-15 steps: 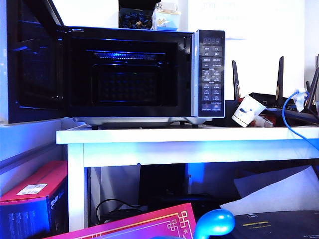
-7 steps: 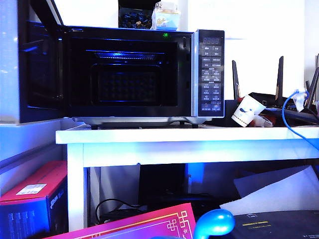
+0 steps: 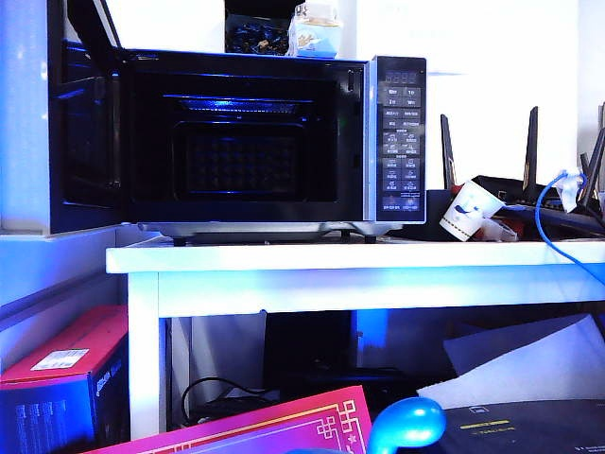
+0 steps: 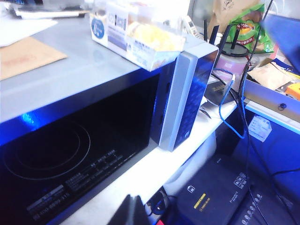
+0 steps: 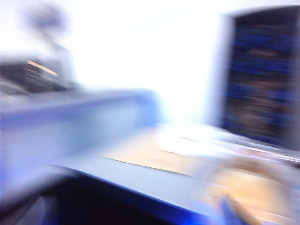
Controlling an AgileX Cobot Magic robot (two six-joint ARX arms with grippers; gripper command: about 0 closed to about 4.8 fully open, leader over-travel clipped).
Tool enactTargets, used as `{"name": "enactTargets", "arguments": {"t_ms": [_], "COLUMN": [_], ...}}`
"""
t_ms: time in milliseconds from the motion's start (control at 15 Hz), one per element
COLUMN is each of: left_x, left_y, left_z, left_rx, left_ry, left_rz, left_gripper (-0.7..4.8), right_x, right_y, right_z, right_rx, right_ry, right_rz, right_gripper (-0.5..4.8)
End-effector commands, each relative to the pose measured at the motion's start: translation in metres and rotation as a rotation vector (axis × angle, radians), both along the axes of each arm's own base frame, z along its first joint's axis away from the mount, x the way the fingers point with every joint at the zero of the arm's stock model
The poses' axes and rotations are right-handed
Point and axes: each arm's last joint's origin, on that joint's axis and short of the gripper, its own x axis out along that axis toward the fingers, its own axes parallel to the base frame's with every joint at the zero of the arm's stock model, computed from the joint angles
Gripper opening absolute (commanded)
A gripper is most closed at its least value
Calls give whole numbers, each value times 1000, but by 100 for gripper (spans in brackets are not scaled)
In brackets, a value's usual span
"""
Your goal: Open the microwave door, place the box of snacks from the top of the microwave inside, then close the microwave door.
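Observation:
The microwave (image 3: pixel 383 142) stands on a white table (image 3: pixel 331 255). The microwave door (image 3: pixel 85 142) is swung wide to the left, so the dark cavity (image 4: pixel 70 140) and its turntable ring show. The box of snacks (image 3: pixel 317 28), clear with pale yellow contents, sits untouched on top near the control panel, and it shows as the box of snacks (image 4: pixel 140 40) in the left wrist view. My left gripper (image 4: pixel 133 212) is shut and empty, in front of the open cavity by the table's edge. The right wrist view is motion-blurred and shows the open jaws' blurred tips at the bottom edge. Neither gripper shows in the exterior view.
A dark box of blue-wrapped items (image 3: pixel 255 38) stands beside the snack box. A brown envelope (image 4: pixel 23 56) lies on the microwave's top. A paper cup (image 3: pixel 470 210), a router (image 3: pixel 529 184) and a blue cable (image 3: pixel 548 222) crowd the table's right. A red box (image 3: pixel 66 364) lies underneath.
The microwave door has swung back a little to the right, toward closed. The box of snacks has not moved.

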Motion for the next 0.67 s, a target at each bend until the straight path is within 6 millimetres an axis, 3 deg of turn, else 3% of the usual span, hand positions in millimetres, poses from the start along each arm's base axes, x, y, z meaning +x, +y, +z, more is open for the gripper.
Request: {"name": "enactTargets", "arguments": {"t_ms": [67, 400, 667], "left_x": [-1, -2, -7], "left_y": [0, 0, 0], "left_z": [6, 12, 17], "left_rx": [-8, -21, -22], "left_ry": [-51, -93, -108], "left_rz": [-15, -24, -24], "left_gripper": [-5, -5, -5], "right_x": [14, 58, 85], "right_y": [3, 27, 41], "right_z": [10, 23, 20], "right_rx": [-36, -26, -30], "right_ry": [-38, -18, -53], "right_rz": [-172, -238, -294], "right_gripper": [479, 479, 479]}}
